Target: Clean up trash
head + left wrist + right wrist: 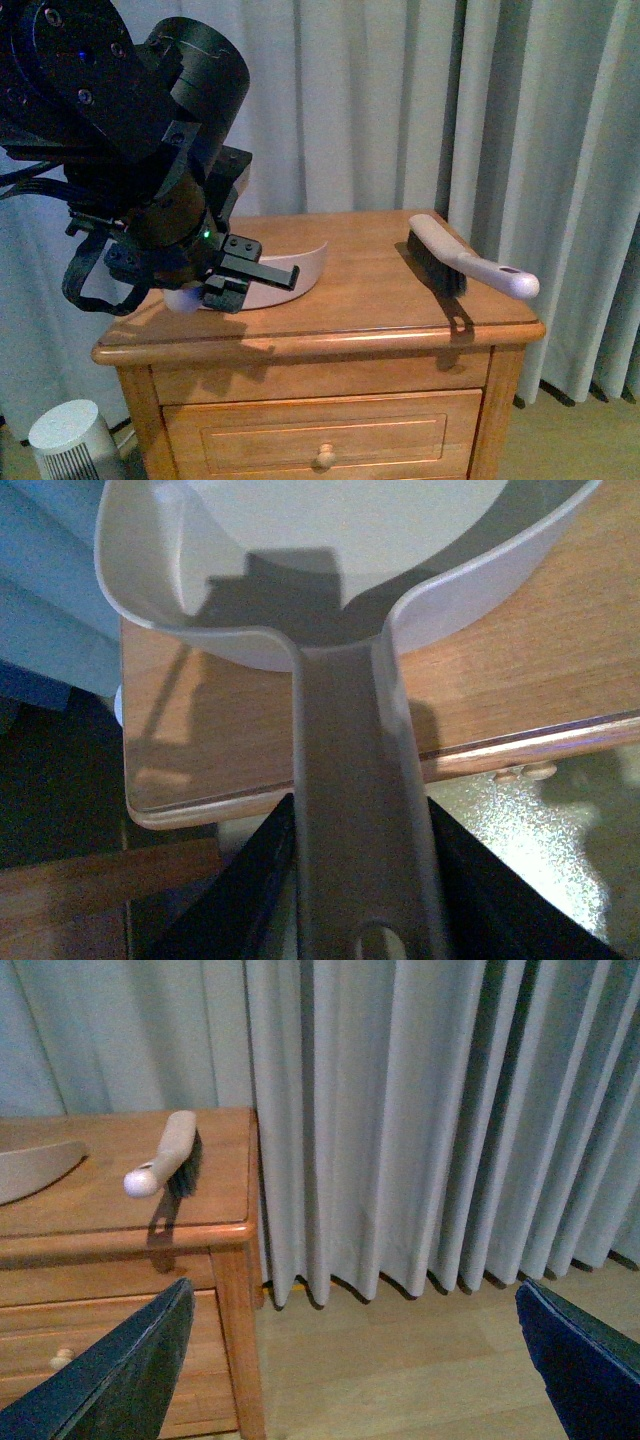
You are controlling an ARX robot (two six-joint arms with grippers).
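The pinkish-beige dustpan (pixel 296 272) lies flat on the wooden nightstand (pixel 380 305), its pan facing the curtain. My left gripper (pixel 232 282) is shut on the dustpan's handle at the stand's front left. In the left wrist view the handle (pixel 360 810) runs between the black fingers (pixel 240 890), and the pan (pixel 300 540) looks empty. A hand brush (pixel 465 262) lies at the stand's right side. My right gripper (pixel 350 1360) is open over the floor, right of the stand, holding nothing. The trash is out of view.
Grey curtains (pixel 400 100) hang close behind and to the right of the nightstand. A white round appliance (pixel 72 442) stands on the floor at its left. A drawer with a knob (pixel 324 458) fronts the stand. Wooden floor (pixel 420 1360) lies to the right.
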